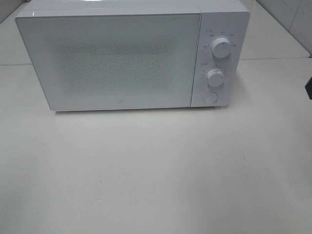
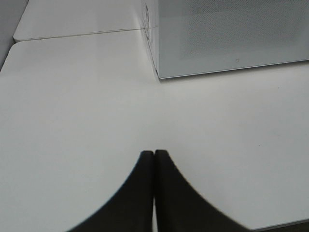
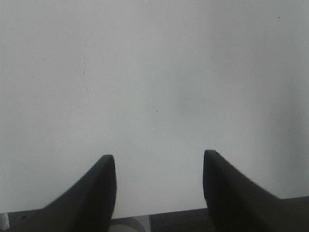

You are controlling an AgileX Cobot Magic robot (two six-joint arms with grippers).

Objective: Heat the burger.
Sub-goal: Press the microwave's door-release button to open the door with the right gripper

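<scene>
The burger is out of view in every frame. A white microwave [image 1: 117, 58] stands at the back of the table with its door shut; its front corner also shows in the left wrist view [image 2: 231, 34]. My left gripper [image 2: 154, 154] is shut with nothing between its fingers, hovering over bare table some way in front of the microwave's left corner. Over plain white tabletop, my right gripper [image 3: 158, 159] is open and empty. Neither gripper appears in the exterior high view, apart from a dark sliver [image 1: 309, 87] at the right edge.
The microwave's control panel carries two round knobs [image 1: 222, 48] [image 1: 215, 77] and a round button [image 1: 210, 97] below them. The white table [image 1: 156, 170] stretches in front of the microwave. A seam between table sections [image 2: 77, 35] runs beside the microwave's left side.
</scene>
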